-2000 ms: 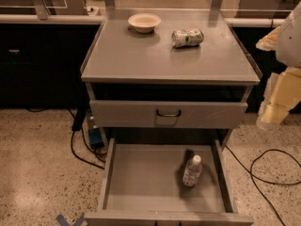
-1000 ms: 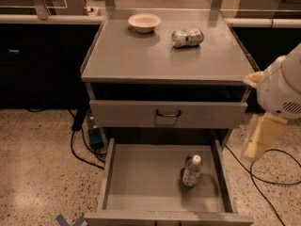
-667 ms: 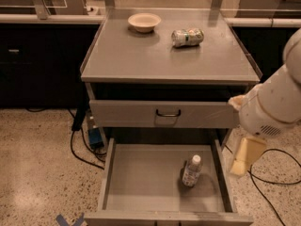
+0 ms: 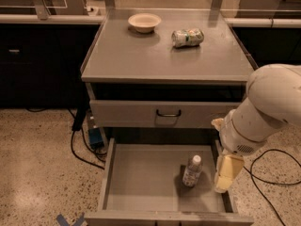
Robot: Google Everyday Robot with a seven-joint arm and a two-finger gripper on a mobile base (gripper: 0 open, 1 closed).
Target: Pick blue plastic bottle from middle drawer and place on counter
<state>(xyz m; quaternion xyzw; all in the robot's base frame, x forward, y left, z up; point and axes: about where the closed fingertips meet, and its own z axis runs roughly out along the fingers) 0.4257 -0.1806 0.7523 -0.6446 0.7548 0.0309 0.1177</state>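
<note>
Clear white-capped plastic bottle [image 4: 192, 171] is sitting in open grey metal drawer [image 4: 141, 182]; cream gripper [image 4: 227, 174] is hovering just beside; can't tell claw state.

The middle drawer [image 4: 141, 185] stands pulled out at the foot of the cabinet. The blue plastic bottle [image 4: 192, 172] appears to stand upright on its floor, near the right wall, with its white cap on top. The hand [image 4: 227, 175] hangs over the drawer's right edge, just beside the bottle and apart from it. It points downward from the white arm [image 4: 268, 105] (which enters from the right). Above, a closed drawer front [image 4: 127, 114] carries a small black handle [image 4: 169, 113]. On the counter [image 4: 141, 55] a pale bowl [image 4: 144, 22] sits near the back. A silver-and-green drink can [image 4: 187, 37] lies on its side to the bowl's right. Black cables [image 4: 75, 147] trail over the speckled floor [image 4: 37, 173].
</note>
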